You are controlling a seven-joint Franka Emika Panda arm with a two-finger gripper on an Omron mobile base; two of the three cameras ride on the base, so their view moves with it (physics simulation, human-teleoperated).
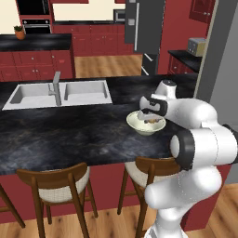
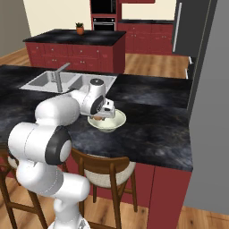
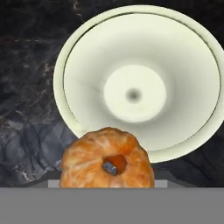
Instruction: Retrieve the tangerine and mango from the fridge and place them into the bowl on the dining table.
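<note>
A: Where's the tangerine [image 3: 106, 159]?

B: Pinched in the gripper [image 3: 107, 175], its peel hiding the fingers. In the hand view it sits at six o'clock of the bowl [image 3: 141, 83], over the near rim.

A: Why hold it there?

B: Likely lining up a drop into the bowl, which has nothing in it yet.

A: And around that?

B: The bowl rests on the dining table [image 1: 69, 135]; the sink [image 1: 60, 93] lies toward ten o'clock in the left base view. The mango remains to fetch.

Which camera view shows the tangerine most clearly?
The hand view: the tangerine fills the foreground, held in the gripper above the bowl. Both base views show just an orange speck under the hand.
</note>
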